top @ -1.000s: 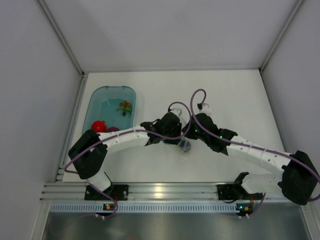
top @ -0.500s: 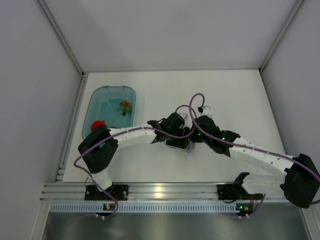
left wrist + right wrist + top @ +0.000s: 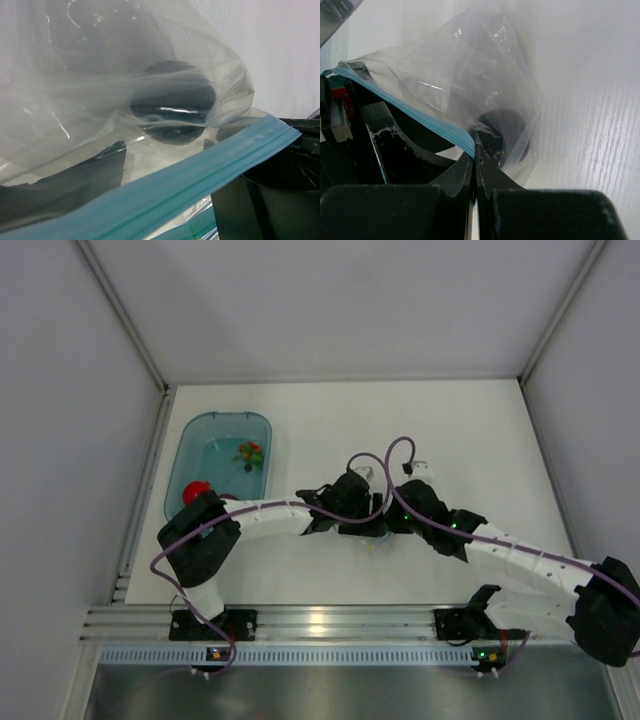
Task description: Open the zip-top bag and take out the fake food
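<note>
The right gripper (image 3: pixel 474 144) clamps the bag (image 3: pixel 470 65) by its blue strip (image 3: pixel 420 112), lower centre of its wrist view. The left gripper's (image 3: pixel 372 512) jaws cannot be read through the plastic. Dark food (image 3: pixel 172 102) sits inside. A slow, level pull should part the zip without tearing.

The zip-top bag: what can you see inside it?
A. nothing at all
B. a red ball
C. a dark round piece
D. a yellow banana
C: the left wrist view shows a dark round piece through the clear plastic of the zip-top bag, while the red ball lies in the teal tub.
</note>
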### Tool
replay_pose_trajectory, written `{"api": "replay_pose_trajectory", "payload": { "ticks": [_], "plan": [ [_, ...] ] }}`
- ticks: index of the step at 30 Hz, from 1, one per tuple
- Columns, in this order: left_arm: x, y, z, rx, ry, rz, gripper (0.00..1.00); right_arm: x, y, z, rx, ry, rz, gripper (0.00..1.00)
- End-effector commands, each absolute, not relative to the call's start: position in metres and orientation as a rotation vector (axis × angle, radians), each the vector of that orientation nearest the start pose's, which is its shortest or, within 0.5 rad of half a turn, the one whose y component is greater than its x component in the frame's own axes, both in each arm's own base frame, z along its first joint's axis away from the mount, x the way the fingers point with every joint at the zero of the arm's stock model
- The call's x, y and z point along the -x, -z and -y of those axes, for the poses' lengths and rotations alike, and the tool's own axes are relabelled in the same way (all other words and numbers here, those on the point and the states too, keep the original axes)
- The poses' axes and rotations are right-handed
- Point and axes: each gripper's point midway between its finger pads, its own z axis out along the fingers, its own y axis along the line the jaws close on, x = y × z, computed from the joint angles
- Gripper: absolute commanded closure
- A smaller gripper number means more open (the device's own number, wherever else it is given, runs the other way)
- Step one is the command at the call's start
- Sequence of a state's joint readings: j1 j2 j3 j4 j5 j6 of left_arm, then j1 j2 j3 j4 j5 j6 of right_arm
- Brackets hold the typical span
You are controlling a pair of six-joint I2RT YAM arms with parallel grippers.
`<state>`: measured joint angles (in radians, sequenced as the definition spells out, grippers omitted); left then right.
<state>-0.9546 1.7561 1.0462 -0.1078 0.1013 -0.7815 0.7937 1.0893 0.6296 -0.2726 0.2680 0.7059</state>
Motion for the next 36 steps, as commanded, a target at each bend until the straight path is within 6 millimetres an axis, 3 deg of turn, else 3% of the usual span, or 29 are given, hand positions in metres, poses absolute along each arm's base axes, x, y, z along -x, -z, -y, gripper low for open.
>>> {"api": "replay_pose_trajectory", "payload": {
  "ticks": [1, 14, 23, 30, 36],
  "plan": [
    [-0.242, -0.1, 0.408, -0.15, 0.979, -2.407, 0.3, -0.228, -0.112, -0.21, -0.037, -0.546, -2.296, 1.0],
    [-0.256, -0.092, 0.427, -0.061, 0.912, -2.343, 0.23, -0.218, -0.118, -0.225, 0.022, -0.709, -2.273, 1.0],
    [-0.27, -0.064, 0.431, 0.0, 0.805, -2.348, 0.18, -0.211, -0.114, -0.228, 0.066, -0.769, -2.282, 1.0],
    [-0.281, -0.081, 0.429, 0.013, 0.771, -2.281, 0.19, -0.205, -0.115, -0.23, 0.101, -0.809, -2.285, 1.0],
    [-0.279, -0.11, 0.428, -0.105, 0.718, -2.185, 0.23, -0.2, -0.118, -0.239, 0.14, -0.923, -2.293, 1.0]
  ]
}}
